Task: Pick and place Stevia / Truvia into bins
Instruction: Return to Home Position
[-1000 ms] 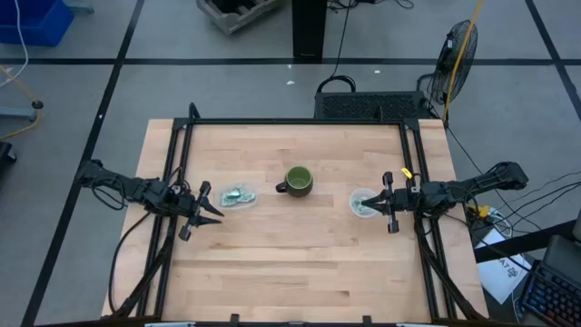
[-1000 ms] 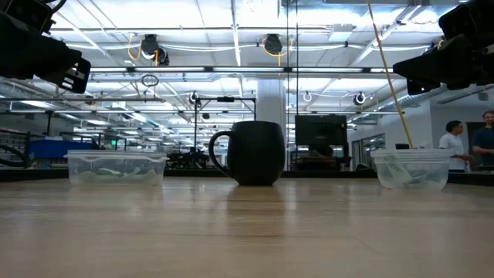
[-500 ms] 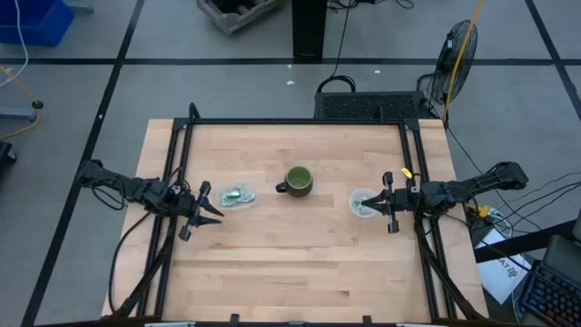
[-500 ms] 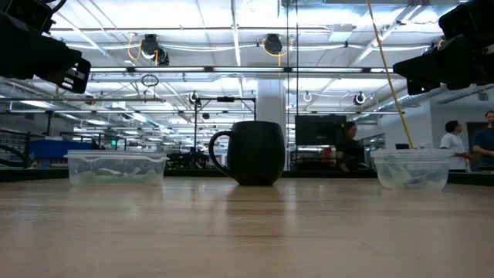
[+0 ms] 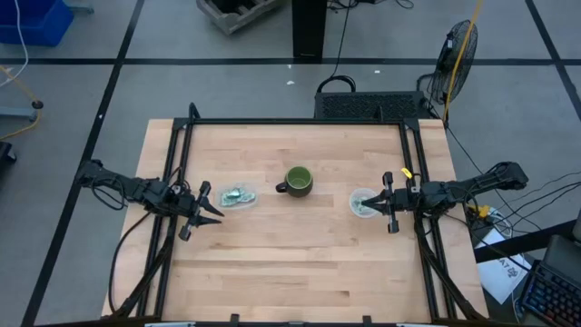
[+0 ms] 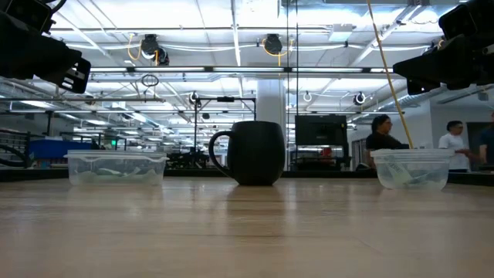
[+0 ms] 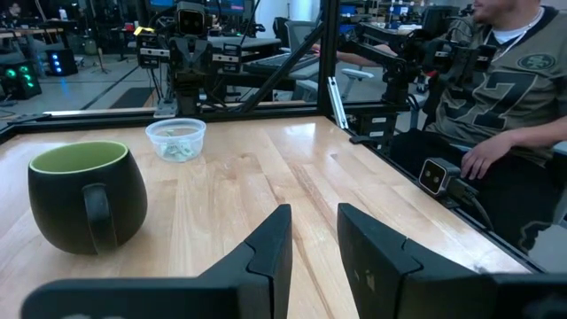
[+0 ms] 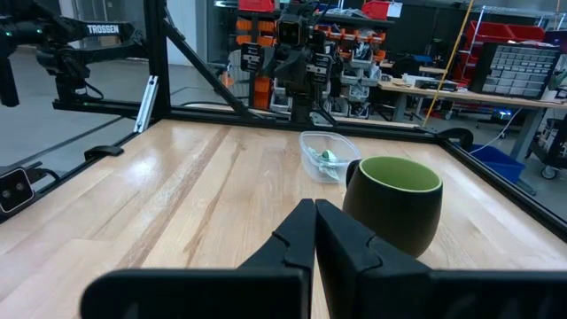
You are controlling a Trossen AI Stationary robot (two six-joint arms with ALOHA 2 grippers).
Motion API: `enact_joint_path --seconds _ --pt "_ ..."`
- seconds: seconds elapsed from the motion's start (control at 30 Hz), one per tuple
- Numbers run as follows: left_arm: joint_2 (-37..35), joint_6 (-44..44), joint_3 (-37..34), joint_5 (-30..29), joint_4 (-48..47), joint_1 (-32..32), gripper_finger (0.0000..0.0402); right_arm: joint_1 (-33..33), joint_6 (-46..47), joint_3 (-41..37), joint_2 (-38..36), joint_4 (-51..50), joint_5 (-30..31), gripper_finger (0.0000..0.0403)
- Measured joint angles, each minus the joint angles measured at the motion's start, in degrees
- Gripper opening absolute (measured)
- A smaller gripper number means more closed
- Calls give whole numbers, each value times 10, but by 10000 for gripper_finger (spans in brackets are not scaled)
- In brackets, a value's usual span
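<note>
Two clear plastic bins stand on the wooden table on either side of a dark green mug point(image 5: 298, 181). The left bin point(image 5: 238, 195) holds several pale green and white packets point(image 8: 328, 158). The right bin point(image 5: 363, 203) also holds packets point(image 7: 178, 146). I see no packet lying loose on the table. My left gripper point(image 5: 214, 212) hovers just left of the left bin, its fingers slightly open point(image 7: 313, 232). My right gripper point(image 5: 376, 203) hovers at the right bin's right edge, fingers shut point(image 8: 314, 221). Both are raised above the table and hold nothing.
A black frame rail point(image 5: 295, 122) runs along the table's far edge and down both sides. Bare wood point(image 5: 290, 263) spans the near half of the table. A person in a jersey point(image 7: 505, 97) sits beyond the table's near edge. People point(image 6: 382, 135) stand in the room behind.
Both arms and all things on the table have kept still. Only a person in the room behind has walked rightward across the low view.
</note>
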Motion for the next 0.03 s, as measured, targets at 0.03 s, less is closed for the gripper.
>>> enact_joint_path --seconds 0.03 --pt "0 0 0 0 0 0 97 0 0 0 0 0 0 4"
